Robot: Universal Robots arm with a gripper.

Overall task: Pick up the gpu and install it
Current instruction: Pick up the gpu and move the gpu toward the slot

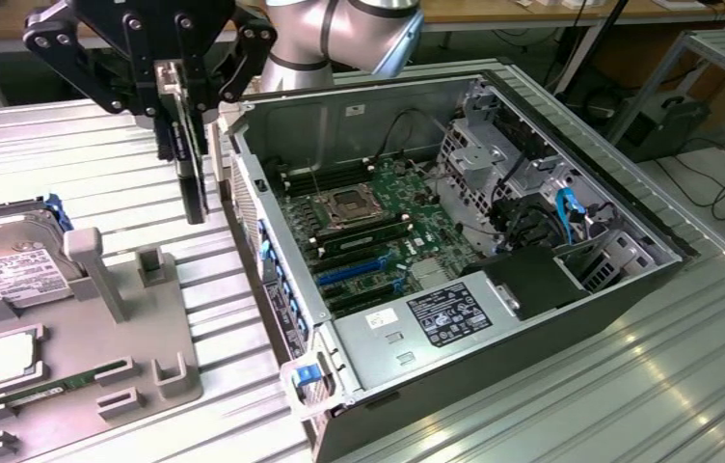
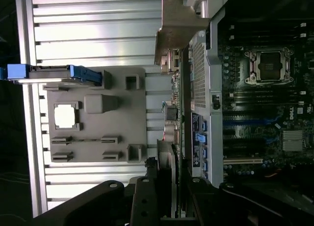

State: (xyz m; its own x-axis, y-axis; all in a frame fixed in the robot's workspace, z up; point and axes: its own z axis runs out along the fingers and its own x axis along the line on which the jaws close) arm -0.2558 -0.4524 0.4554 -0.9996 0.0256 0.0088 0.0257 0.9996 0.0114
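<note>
A robot arm's black fingers (image 1: 224,89) are clamped on the thin, flat, dark gpu card (image 1: 192,164), gripping it near its upper end. The card hangs straight down on edge below them, clear of the ribbed metal desk (image 1: 119,135). In the wrist view the gpu (image 2: 182,137) runs edge-on away from the fingers (image 2: 147,201), its narrow silver bracket (image 2: 177,27) at the far end. Just beside the fingers stands the near wall of the open black-and-silver computer case (image 1: 601,159). The blue expansion slots (image 1: 356,273) lie inside it, lower than the fingers and well apart from them. The main risk, as I judge it, is the low-hanging card striking that wall if it is carried across too low. Most of the card hangs free below the grip, so a knock could tilt or slip it. A tilted card would meet a slot crooked, or its bracket could catch on the case frame. On the other side of the fingers, below them, sits a grey moulded holder tray (image 1: 144,328) with a boxy silver hard drive (image 1: 9,265).
</note>
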